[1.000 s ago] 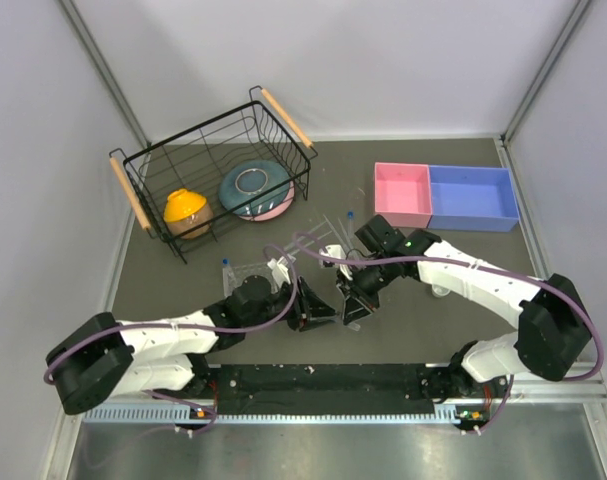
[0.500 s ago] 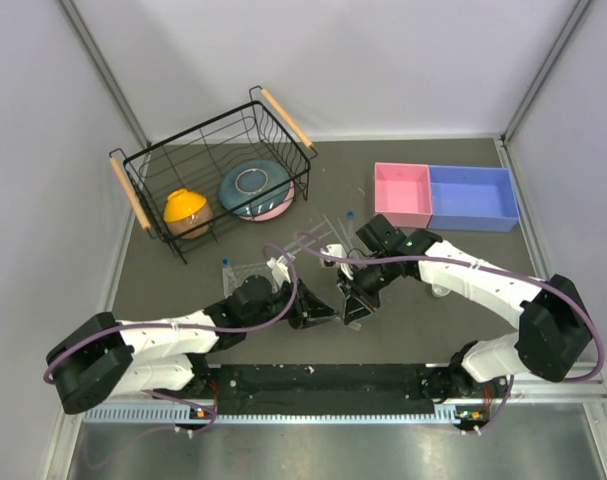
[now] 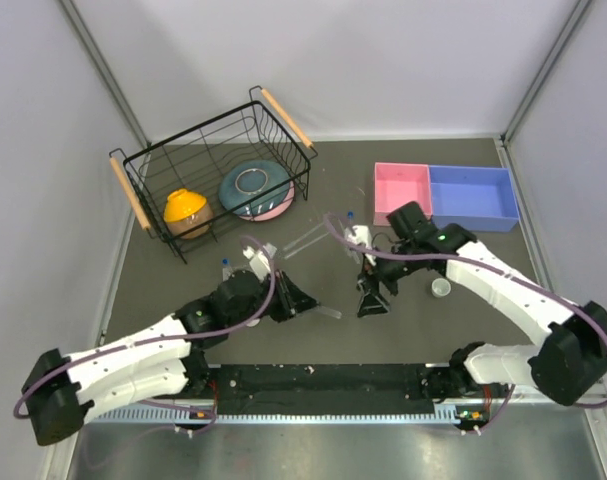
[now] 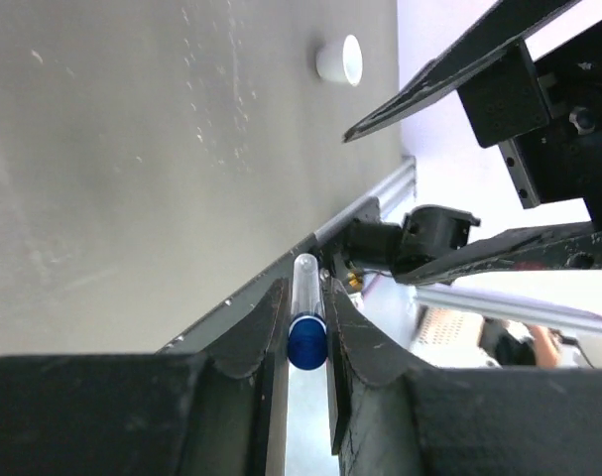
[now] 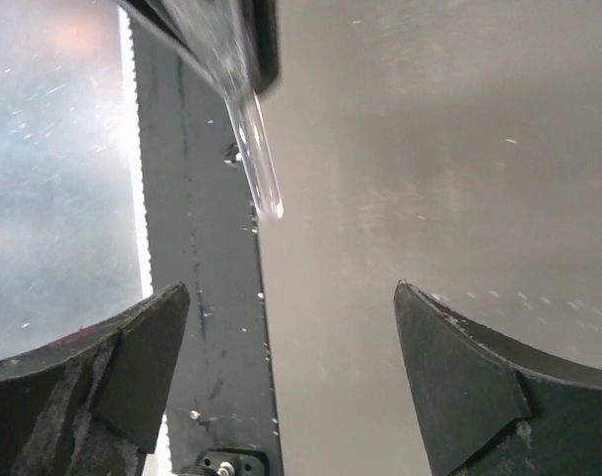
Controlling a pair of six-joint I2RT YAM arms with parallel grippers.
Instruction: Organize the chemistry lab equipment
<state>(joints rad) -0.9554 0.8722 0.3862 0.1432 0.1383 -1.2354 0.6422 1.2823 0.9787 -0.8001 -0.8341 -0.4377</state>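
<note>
My left gripper (image 3: 301, 299) is shut on a small clear tube (image 4: 307, 297) just below its blue cap. The tube's clear end (image 3: 330, 313) sticks out to the right above the table. My right gripper (image 3: 372, 301) stands open just right of that tip, with nothing between its fingers. In the right wrist view the tube's tip (image 5: 261, 174) hangs in front of the wide-open right gripper (image 5: 291, 307). Thin clear rods (image 3: 305, 240) lie behind the grippers. Two more blue-capped tubes (image 3: 349, 216) (image 3: 226, 266) are on the table, and a small white cup (image 3: 441, 288) stands to the right.
A black wire basket (image 3: 138, 200) at the back left holds an orange bowl (image 3: 186, 210) and a teal-pink bowl (image 3: 255, 188). A pink bin (image 3: 401, 193) and a blue bin (image 3: 471, 197) stand at the back right. The arms' black base rail (image 3: 323, 378) runs along the near edge.
The left gripper shut on the tube and drew back left with it. The right gripper let go, opened wide and moved away to the right.
</note>
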